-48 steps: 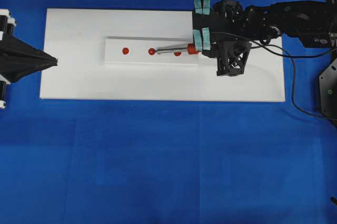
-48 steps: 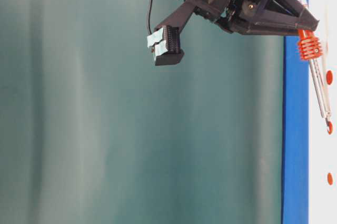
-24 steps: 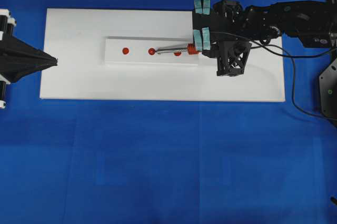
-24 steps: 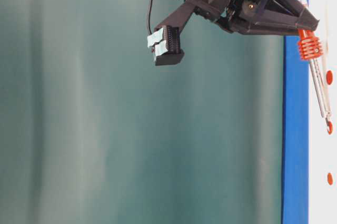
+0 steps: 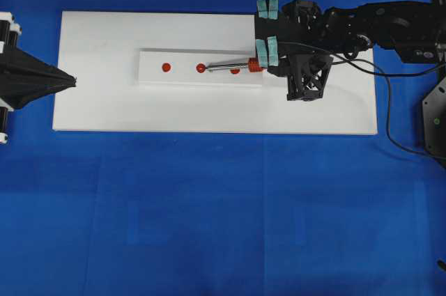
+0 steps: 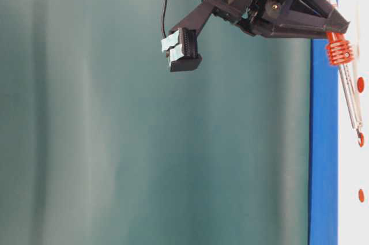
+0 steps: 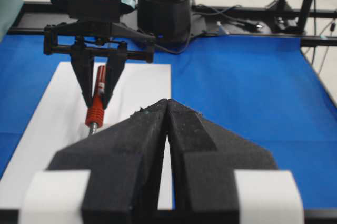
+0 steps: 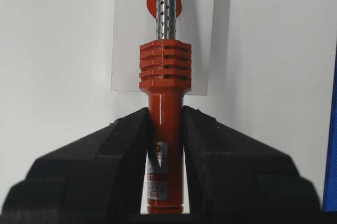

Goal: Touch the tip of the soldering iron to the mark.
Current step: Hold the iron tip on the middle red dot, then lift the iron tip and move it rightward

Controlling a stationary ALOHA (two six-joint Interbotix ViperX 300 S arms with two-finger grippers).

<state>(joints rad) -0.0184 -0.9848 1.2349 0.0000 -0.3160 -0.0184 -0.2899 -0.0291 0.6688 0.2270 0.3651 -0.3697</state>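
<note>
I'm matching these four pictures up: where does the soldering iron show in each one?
Overhead: soldering iron at upper middle, lying level, tip leftward.
Table-level: far right edge, handle up, tip down.
Left wrist: left of centre, metal shaft pointing at the camera.
Right wrist: centre, upright between the jaws.
Shared landmark: the right gripper clamping the red handle.

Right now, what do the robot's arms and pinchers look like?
Both arms are black. The right gripper has a boxy frame with triangle cut-outs, teal tape strips and a thin black cable trailing off. The left gripper has rough black foam wedge fingers with white tape bands.
</note>
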